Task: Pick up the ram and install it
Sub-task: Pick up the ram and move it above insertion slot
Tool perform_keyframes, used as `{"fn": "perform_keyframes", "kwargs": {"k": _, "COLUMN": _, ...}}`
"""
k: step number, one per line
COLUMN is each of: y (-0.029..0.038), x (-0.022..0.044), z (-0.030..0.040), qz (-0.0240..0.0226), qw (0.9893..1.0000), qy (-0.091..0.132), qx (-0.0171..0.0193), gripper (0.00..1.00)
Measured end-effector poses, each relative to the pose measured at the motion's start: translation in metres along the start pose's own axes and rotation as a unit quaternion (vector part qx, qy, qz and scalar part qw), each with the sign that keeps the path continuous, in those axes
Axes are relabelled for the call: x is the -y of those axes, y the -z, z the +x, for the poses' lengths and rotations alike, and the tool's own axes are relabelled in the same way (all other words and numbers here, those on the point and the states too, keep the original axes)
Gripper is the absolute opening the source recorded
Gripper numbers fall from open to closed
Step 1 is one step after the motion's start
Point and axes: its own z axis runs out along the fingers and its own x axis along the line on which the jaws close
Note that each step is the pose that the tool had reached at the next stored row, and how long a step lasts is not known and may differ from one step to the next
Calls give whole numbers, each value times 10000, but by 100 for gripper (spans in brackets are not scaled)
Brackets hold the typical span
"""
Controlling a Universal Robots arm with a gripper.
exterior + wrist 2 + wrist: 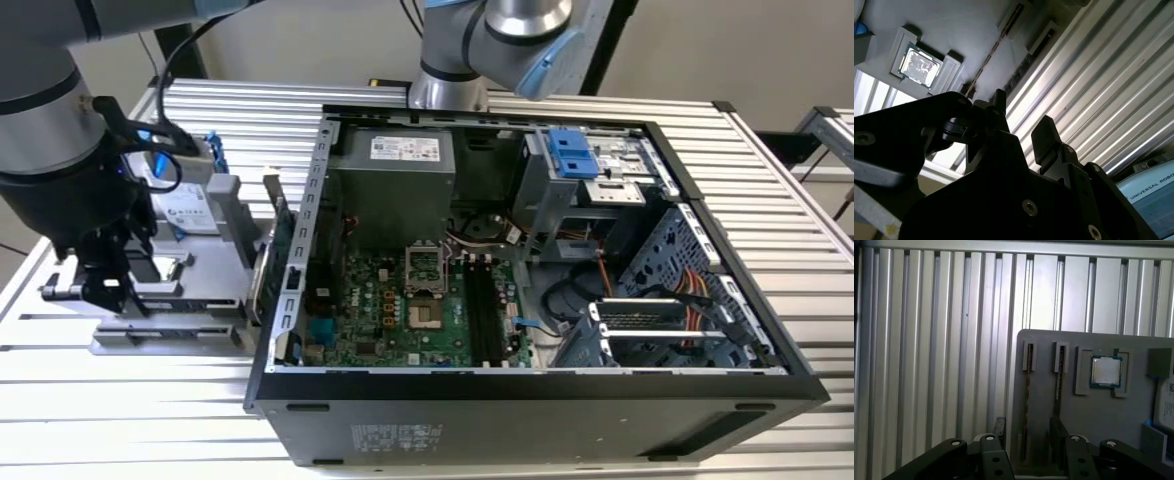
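The gripper point(1027, 422) hangs spread and empty near the grey holder point(1094, 420) — the ram point(1027, 385) stands on edge in its slot there, not gripped. Pick-up and installation are both left to do — the motherboard slots point(483, 312) look bare.

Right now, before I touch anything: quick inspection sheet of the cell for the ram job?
Surface: slatted metal table.
Job's things: ram standing on edge in a slot of the grey holder; open computer case, with long black slots on its board.
Clutter: processor chip and hard drive in the same holder.
Grippers: gripper open; in the first wrist view its fingers sit either side of the ram, apart from it.
Cables: orange and yellow wires inside the case.
Surroundings: pale wall; dark upright posts; metal frame at the right.
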Motion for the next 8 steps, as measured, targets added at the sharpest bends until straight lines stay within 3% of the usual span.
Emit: {"fn": "perform_keyframes", "kwargs": {"k": 8, "y": -61, "x": 5, "z": -2, "qz": -1, "qw": 10000, "qy": -8, "qx": -1, "gripper": 100}}
